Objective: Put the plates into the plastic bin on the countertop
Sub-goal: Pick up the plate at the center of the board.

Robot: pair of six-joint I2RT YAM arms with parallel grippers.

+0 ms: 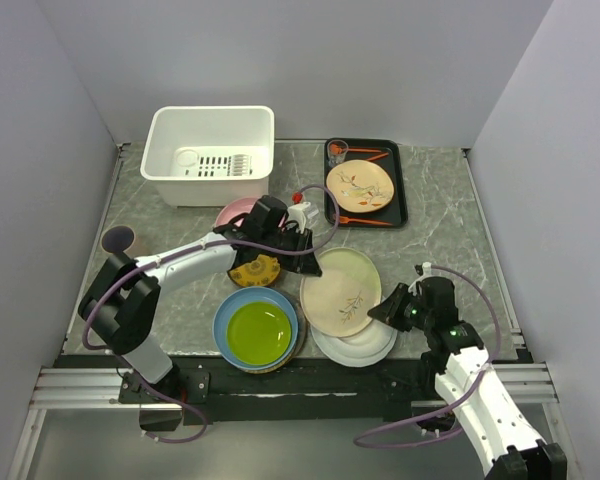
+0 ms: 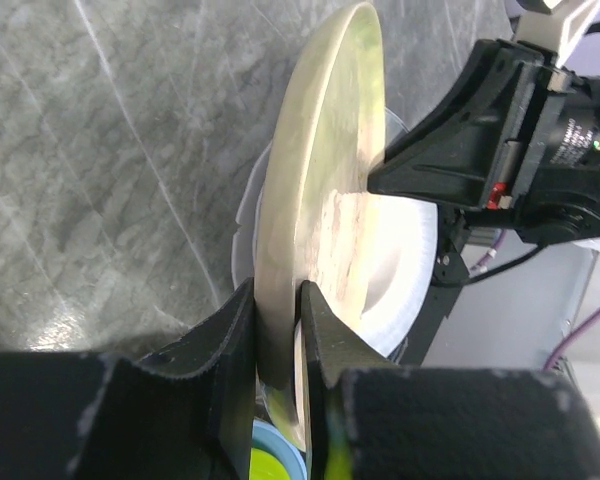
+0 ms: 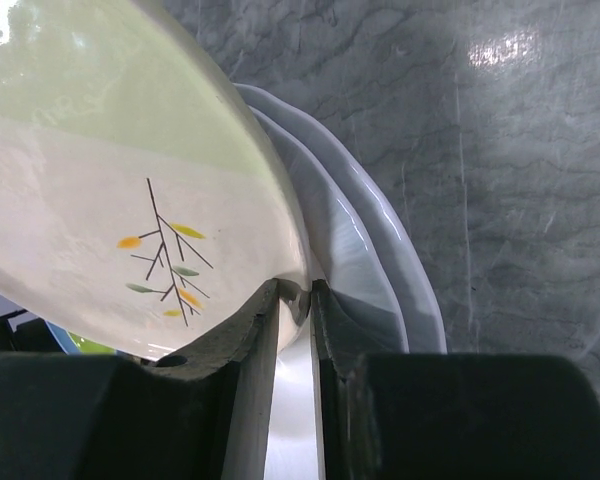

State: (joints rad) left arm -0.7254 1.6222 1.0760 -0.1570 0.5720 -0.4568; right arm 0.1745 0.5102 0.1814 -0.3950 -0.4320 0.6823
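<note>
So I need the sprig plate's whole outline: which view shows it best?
Top external: the sprig plate shows nearly whole there. The left wrist sees it edge-on; the right wrist shows only part of its face, with the sprig.

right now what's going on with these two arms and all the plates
Both arms have hold of the same cream-and-green sprig plate. The left gripper is shut on one rim and the right gripper on the opposite rim, with the plate over the white plates. The plastic bin at the back shows no plate inside yet. The lime green plate sits on a stack near the arms.
</note>
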